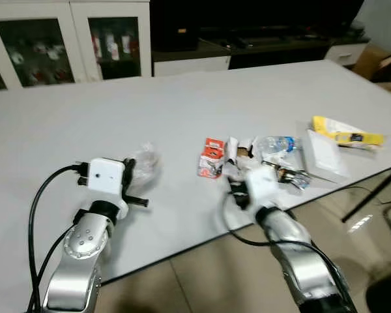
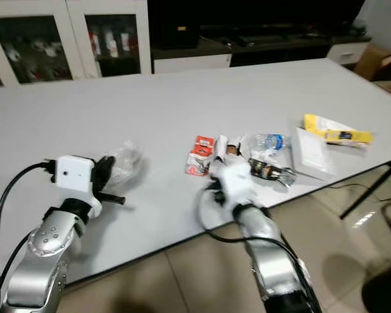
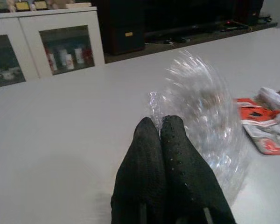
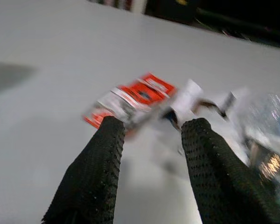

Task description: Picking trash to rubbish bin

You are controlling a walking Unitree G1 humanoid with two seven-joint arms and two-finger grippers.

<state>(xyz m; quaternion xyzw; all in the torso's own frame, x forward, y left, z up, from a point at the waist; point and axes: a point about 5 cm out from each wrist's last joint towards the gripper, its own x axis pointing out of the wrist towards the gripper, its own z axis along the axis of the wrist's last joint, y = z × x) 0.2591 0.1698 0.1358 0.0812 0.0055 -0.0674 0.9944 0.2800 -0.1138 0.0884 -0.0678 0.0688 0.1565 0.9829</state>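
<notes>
Fingers pressed tight together on the left gripper point(image 3: 161, 126), their black tips right up against a crumpled clear plastic wrapper point(image 3: 203, 116) that hangs from them above the white table point(image 1: 182, 111). From where the head camera looks, that wrapper point(image 1: 143, 163) hangs just beyond the left wrist, well apart from the rest of the litter.

Over on the other side the right gripper point(image 4: 151, 126) has its two fingers point(image 4: 105, 154) spread wide with nothing between them, hovering low over the table and pointed at a red and white packet point(image 4: 130, 100). That packet point(image 1: 212, 156) lies flat some way back from the table's front edge, and just beside it is a heap of torn wrappers point(image 1: 241, 153), then a squashed clear plastic bottle point(image 1: 274, 145) and some shiny foil scraps point(image 1: 290, 175). Further along sit a white flat pack point(image 1: 324, 155) and a yellow bag point(image 1: 345, 132), touching or nearly so.

Behind the table stands a white cabinet with glass doors point(image 1: 72, 39)
</notes>
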